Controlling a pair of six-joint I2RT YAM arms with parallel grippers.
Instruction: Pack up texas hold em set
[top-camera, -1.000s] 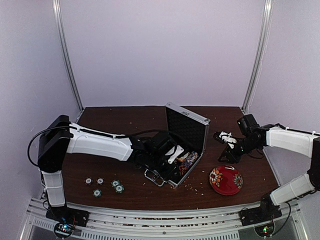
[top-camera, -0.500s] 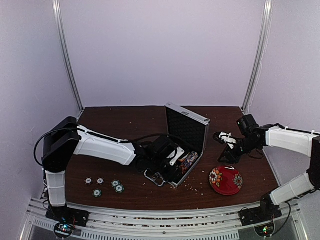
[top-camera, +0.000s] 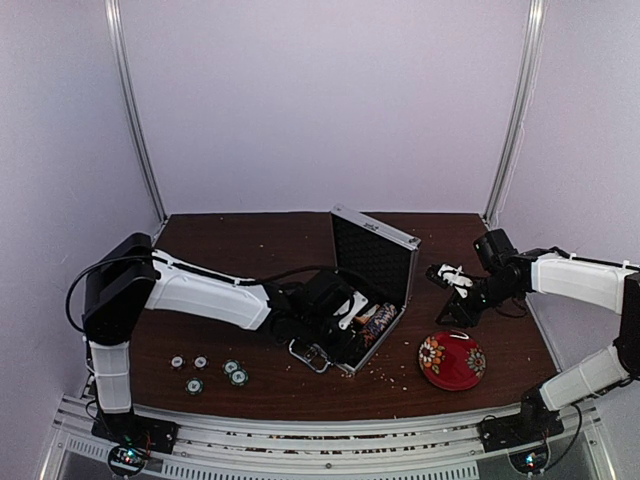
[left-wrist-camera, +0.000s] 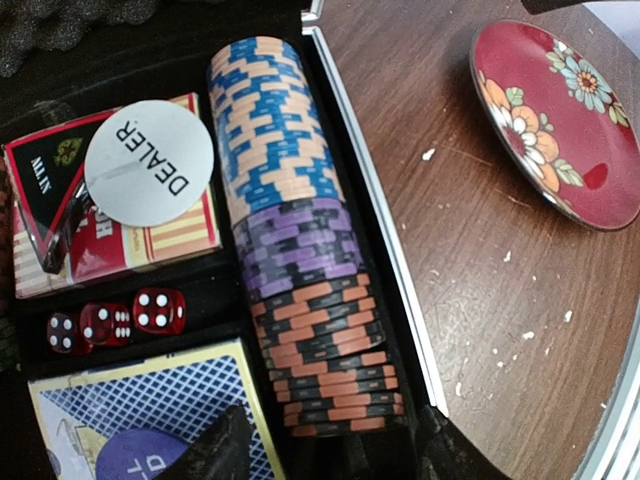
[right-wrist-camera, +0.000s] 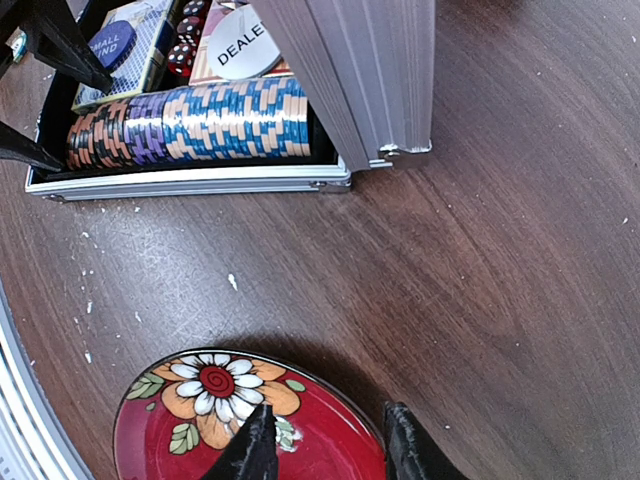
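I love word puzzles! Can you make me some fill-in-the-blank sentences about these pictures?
1. The white disc in the briefcase says ____.
2. The dice beside it are coloured ____.
3. The briefcase lid stands ____.
4. The loose chips lie on the ____ side of the table.

Missing words: DEALER; red; open; left.

Open silver briefcase (top-camera: 375, 255) holds chip row (left-wrist-camera: 290, 250) and deck box (left-wrist-camera: 130, 400); five loose chips (top-camera: 231, 368) lie outside.

Left arm (top-camera: 200, 295) is on the move: its black elbow swings right, toward the open briefcase (top-camera: 385, 250), and the left gripper (top-camera: 350, 310) dips slightly lower inside it.
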